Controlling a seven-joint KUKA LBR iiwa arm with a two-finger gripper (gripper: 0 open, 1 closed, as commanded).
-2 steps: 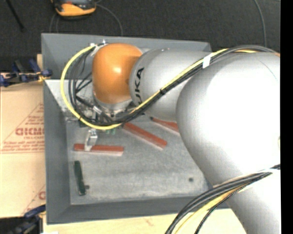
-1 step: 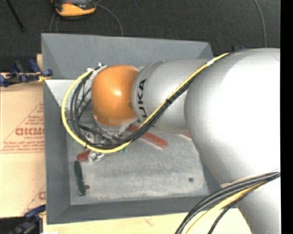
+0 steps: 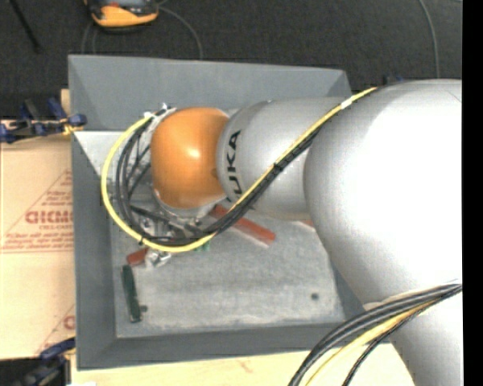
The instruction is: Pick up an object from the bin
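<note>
Grey metal bin (image 3: 249, 288) held the gripper (image 3: 165, 236) at centre left, its state impossible to tell, beside a small red piece (image 3: 137, 257), near a dark green slim stick (image 3: 130, 294).

A dark green narrow bar (image 3: 131, 293) lies on the floor of the bin (image 3: 249, 292) along its left wall, near the near-left corner. Just beyond the bar sits a small red-brown piece (image 3: 136, 257). A red-orange flat strip (image 3: 256, 232) lies toward the middle. Outside the bin, beyond its far-left corner, rests an orange-and-black handheld device (image 3: 121, 2).
</note>
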